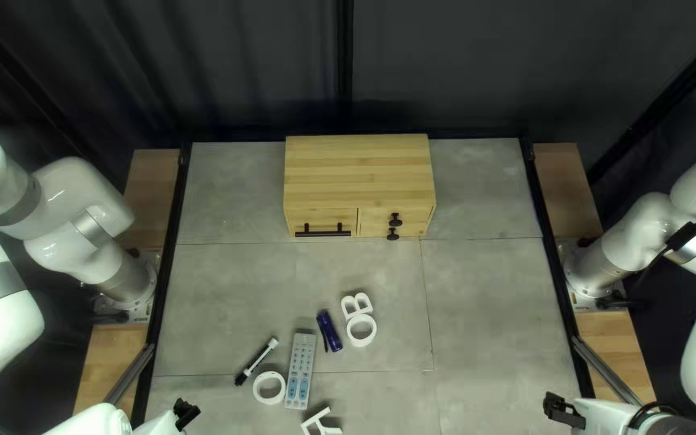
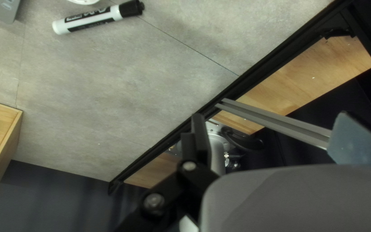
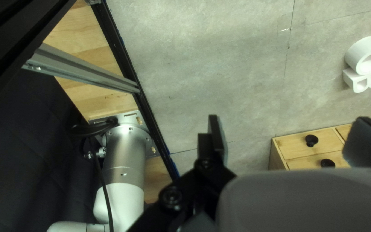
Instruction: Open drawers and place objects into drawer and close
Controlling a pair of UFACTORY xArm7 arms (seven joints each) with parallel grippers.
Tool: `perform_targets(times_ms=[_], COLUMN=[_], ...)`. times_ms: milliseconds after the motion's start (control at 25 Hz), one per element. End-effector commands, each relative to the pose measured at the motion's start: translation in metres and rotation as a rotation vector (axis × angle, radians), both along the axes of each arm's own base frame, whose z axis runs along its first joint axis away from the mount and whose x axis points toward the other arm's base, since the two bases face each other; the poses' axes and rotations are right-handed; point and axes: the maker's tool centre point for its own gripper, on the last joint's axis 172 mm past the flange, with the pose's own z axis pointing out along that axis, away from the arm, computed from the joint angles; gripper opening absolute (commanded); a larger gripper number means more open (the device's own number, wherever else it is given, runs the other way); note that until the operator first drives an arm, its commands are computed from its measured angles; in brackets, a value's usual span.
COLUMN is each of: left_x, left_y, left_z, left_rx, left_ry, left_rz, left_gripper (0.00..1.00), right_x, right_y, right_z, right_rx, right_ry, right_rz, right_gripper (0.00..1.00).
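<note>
In the top left view my left gripper [image 1: 187, 412] is at the bottom left and my right gripper [image 1: 564, 409] at the bottom right, both apart from every object. The wooden cabinet [image 1: 358, 173] stands at the far side with its drawers closed. Nearer lie a white letter B [image 1: 357, 304], a white ring [image 1: 350, 330], a dark blue object [image 1: 329, 331], a grey remote [image 1: 300, 370], a black-and-white marker [image 1: 256, 361], another white ring [image 1: 257, 388] and a white letter [image 1: 313, 422]. Both the left gripper [image 2: 280, 137] and right gripper [image 3: 293, 139] have spread, empty fingers in their wrist views.
Black rails [image 1: 167, 274] edge the table, with wooden boards [image 1: 555, 189] outside them. A metal bar [image 1: 606, 368] slants beside the right rail, and a similar one [image 2: 275, 123] shows past my left gripper. Dark curtain [image 1: 243, 72] hangs behind the cabinet.
</note>
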Motion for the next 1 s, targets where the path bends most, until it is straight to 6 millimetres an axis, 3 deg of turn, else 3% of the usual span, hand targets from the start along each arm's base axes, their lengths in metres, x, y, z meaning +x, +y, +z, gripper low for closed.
perform_targets(times_ms=[40, 440, 560, 600, 800, 1000], left_x=[0.000, 0.000, 0.000, 0.000, 0.000, 0.000], left_y=[0.000, 0.000, 0.000, 0.000, 0.000, 0.000], left_z=[0.000, 0.000, 0.000, 0.000, 0.000, 0.000], left_rx=[0.000, 0.000, 0.000, 0.000, 0.000, 0.000], left_ry=[0.000, 0.000, 0.000, 0.000, 0.000, 0.000], left_rz=[0.000, 0.000, 0.000, 0.000, 0.000, 0.000], left_gripper=[1.00, 1.00, 1.00, 1.00, 1.00, 1.00], right_x=[0.000, 0.000, 0.014, 0.016, 0.031, 0.066], right_y=[0.000, 0.000, 0.040, 0.044, 0.047, 0.039], right_z=[0.000, 0.000, 0.004, 0.004, -0.015, -0.044], right_rx=[0.000, 0.000, -0.014, -0.017, -0.054, -0.085], right_ry=[0.000, 0.000, -0.072, -0.079, -0.123, -0.153], right_rz=[0.000, 0.000, 0.037, 0.045, 0.091, 0.131], right_gripper=[1.00, 1.00, 1.00, 1.00, 1.00, 1.00])
